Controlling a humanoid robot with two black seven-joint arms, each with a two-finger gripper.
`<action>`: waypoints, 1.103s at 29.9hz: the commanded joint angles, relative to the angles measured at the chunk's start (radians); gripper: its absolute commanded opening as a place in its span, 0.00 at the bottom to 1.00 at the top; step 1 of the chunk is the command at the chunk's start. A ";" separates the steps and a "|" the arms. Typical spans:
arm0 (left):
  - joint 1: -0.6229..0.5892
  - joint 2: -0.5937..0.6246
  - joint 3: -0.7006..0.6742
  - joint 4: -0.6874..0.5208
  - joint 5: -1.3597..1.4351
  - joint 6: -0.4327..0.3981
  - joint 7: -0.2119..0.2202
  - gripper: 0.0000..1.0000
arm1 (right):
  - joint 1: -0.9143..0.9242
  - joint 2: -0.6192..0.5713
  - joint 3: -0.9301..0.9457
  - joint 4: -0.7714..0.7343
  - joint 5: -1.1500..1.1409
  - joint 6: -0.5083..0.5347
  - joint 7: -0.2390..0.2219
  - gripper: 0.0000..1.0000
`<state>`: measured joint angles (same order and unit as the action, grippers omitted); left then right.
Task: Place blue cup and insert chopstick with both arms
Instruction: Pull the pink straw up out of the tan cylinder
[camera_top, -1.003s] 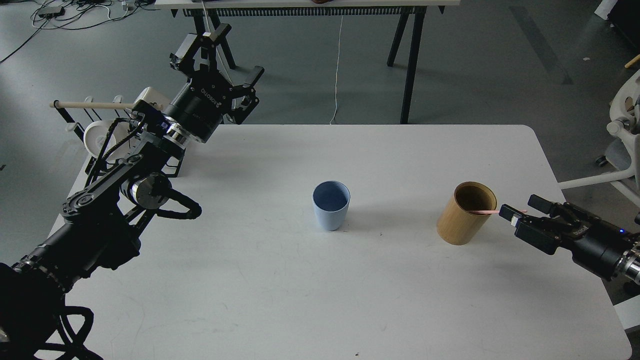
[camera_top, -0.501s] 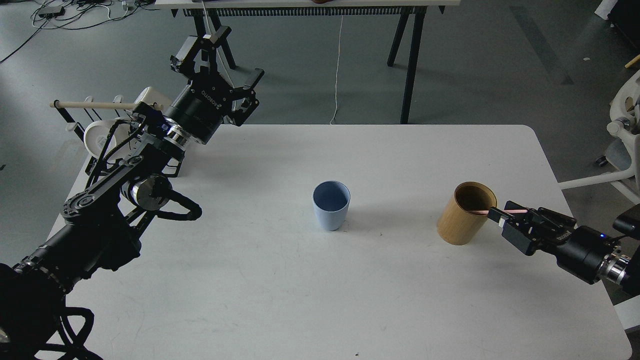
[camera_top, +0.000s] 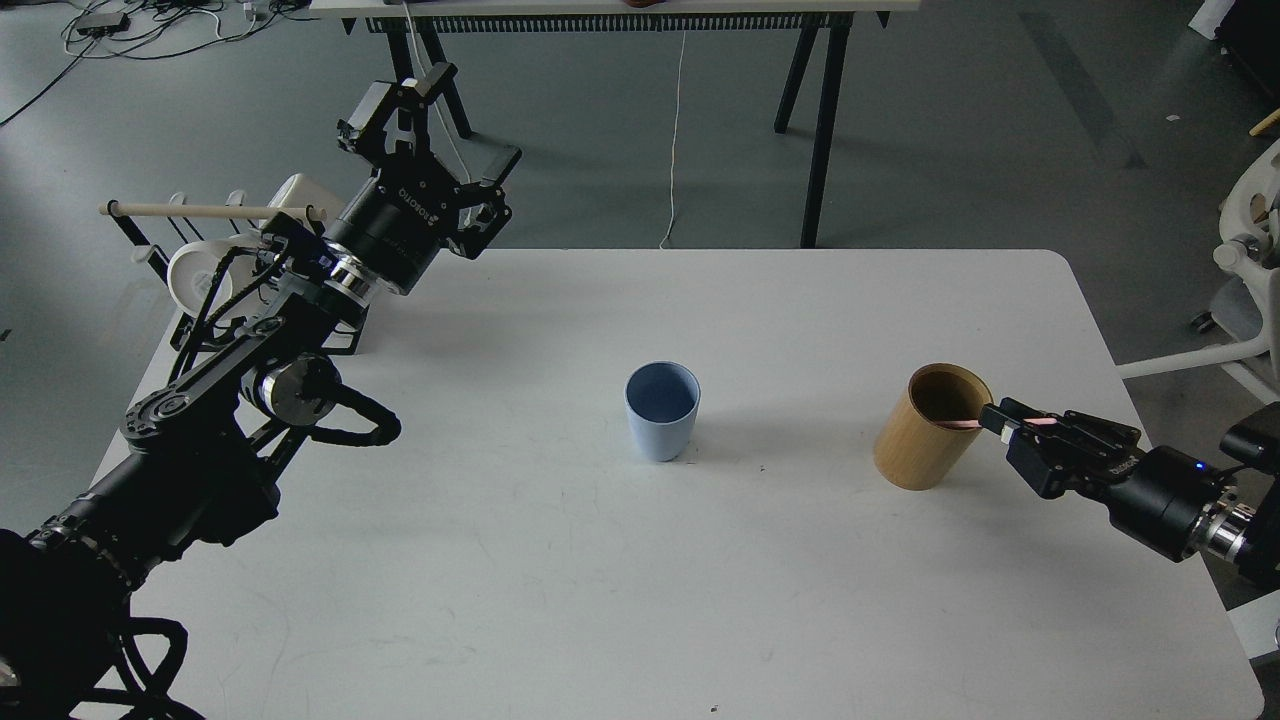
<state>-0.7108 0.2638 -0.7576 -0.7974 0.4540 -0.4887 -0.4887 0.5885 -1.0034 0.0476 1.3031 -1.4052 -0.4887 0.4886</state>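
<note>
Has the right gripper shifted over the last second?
Yes. The right gripper has moved left, toward the wooden cylinder, and its fingers have come together on the pink chopstick at the rim. The cylinder itself has not moved.

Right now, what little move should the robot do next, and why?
Probably lift the pink chopstick up out of the wooden holder. The right gripper looks closed on its end, and the blue cup stands upright and empty.

The blue cup (camera_top: 661, 410) stands mid-table (camera_top: 760, 600), the wooden cylinder (camera_top: 931, 427) to its right, the mug rack (camera_top: 215, 262) far left.
</note>
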 joint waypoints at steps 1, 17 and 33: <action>0.002 0.000 0.000 0.000 0.000 0.000 0.000 0.97 | 0.001 -0.003 0.000 -0.001 0.000 0.000 0.000 0.15; 0.016 0.000 0.001 0.000 0.002 0.000 0.000 0.97 | 0.002 -0.055 0.103 -0.024 0.008 0.000 0.000 0.09; 0.025 -0.003 0.006 0.020 0.002 0.000 0.000 0.97 | 0.002 -0.253 0.264 0.294 0.091 0.000 0.000 0.04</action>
<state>-0.6860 0.2622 -0.7531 -0.7902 0.4557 -0.4887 -0.4887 0.5892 -1.2310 0.2859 1.5382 -1.3304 -0.4887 0.4887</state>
